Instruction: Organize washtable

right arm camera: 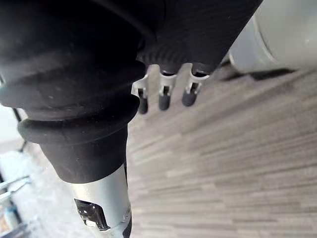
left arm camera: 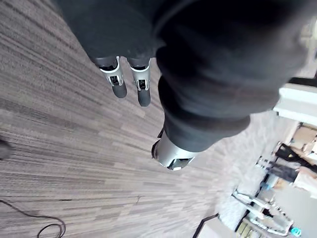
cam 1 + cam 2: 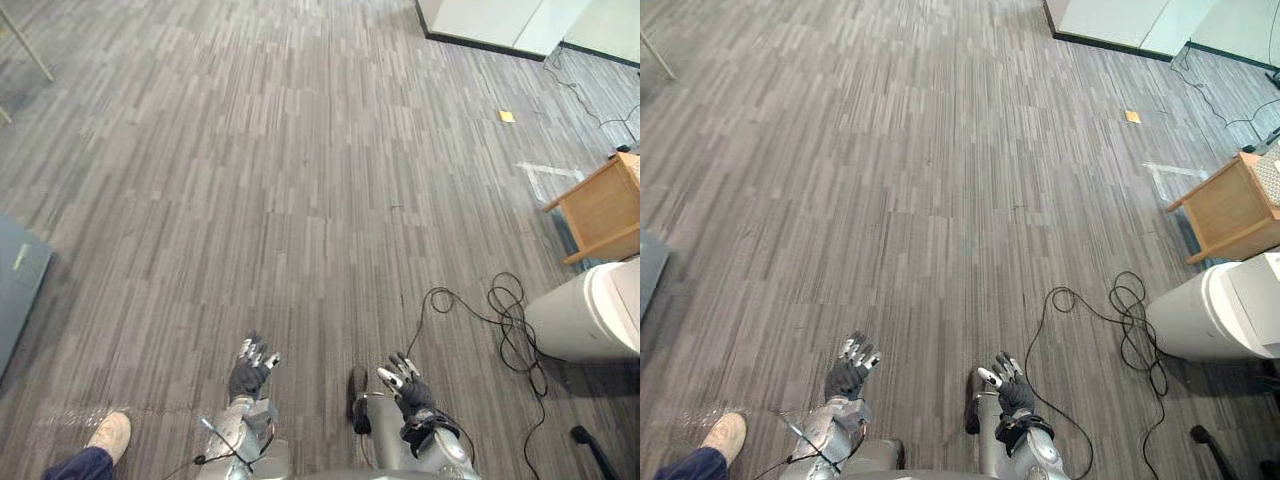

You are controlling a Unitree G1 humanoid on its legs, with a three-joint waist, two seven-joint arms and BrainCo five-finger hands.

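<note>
1. Low at the near edge of the head views, the left hand (image 3: 250, 372) and the right hand (image 3: 405, 385) hang side by side over the grey striped carpet (image 3: 300, 200). They are a little apart from each other.
2. Both hands are slack and hold nothing. Their own wrist views show the left fingers (image 2: 119, 85) and the right fingers (image 1: 164, 99) extended over bare carpet.
3. I cannot tell where the washtable stands, so the organizing has not begun.
4. To the right are a small wooden table (image 3: 605, 205) and, nearer, a white cylindrical bin (image 3: 590, 315). A yellow note (image 3: 507, 116) lies on the carpet beyond them.
5. A person's shoe (image 3: 110, 435) is at the lower left, near the left hand.
6. Judging by the task alone, washtable items are probably light, smooth and possibly wet. That suggests a full wrap round the middle of each body, not a fingertip pinch near a cap.
</note>
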